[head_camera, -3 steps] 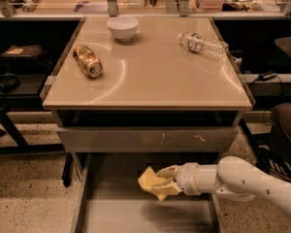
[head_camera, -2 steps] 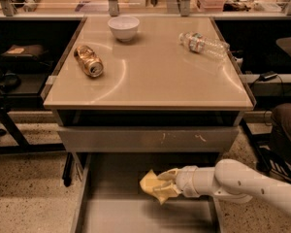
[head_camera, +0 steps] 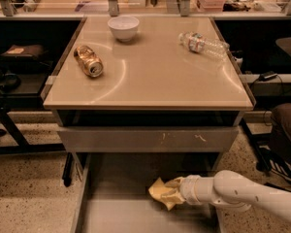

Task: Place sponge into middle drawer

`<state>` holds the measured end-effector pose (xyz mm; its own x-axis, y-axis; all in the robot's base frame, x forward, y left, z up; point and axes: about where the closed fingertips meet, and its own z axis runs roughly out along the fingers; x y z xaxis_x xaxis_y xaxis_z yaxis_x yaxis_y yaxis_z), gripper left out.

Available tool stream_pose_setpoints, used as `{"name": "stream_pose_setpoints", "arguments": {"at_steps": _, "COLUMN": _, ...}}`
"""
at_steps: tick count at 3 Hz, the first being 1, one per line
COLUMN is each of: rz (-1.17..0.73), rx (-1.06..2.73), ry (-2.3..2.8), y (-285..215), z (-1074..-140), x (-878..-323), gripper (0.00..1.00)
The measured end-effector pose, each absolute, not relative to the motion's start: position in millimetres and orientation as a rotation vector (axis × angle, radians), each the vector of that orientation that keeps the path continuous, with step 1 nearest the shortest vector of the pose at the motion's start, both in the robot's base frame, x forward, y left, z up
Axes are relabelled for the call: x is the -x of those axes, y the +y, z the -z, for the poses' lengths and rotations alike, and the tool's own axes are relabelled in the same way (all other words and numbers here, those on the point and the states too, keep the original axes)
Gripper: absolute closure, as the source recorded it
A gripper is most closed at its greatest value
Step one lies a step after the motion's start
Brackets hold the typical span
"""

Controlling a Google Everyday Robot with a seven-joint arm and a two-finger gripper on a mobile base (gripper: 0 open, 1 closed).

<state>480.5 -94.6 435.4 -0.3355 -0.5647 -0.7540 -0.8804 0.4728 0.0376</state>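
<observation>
The middle drawer (head_camera: 111, 212) is pulled out under the table, a wide shallow grey tray with thin side walls. My gripper (head_camera: 166, 194) reaches in from the right on a white arm and sits low over the drawer's right half. It is shut on the sponge (head_camera: 157, 189), a soft pale-yellow block that sticks out to the left of the fingers. The sponge hangs just above the drawer's flat bottom; I cannot tell whether it touches it.
A grey drawer front with white scratches (head_camera: 148, 139) sits above the open drawer. On the tabletop (head_camera: 160, 76) lie a crushed can (head_camera: 88, 61), a white bowl (head_camera: 123, 27) and a plastic bottle (head_camera: 203, 43). A person's leg in dark trousers shows at the right.
My gripper with the sponge has moved slightly down and toward the front, deeper into the open drawer. Nothing on the tabletop has moved.
</observation>
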Motion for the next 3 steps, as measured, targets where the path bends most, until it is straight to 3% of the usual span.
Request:
{"name": "stream_pose_setpoints", "arguments": {"at_steps": 2, "rz": -0.632, "rx": 1.243, "ry": 2.003, "y": -101.5, "z": -369.0, "x": -472.9, "gripper": 1.00}}
{"name": "stream_pose_setpoints", "arguments": {"at_steps": 3, "rz": -0.648, "rx": 1.240, "ry": 2.004, "y": -98.9, "z": -363.8, "x": -470.5, "gripper": 0.80}}
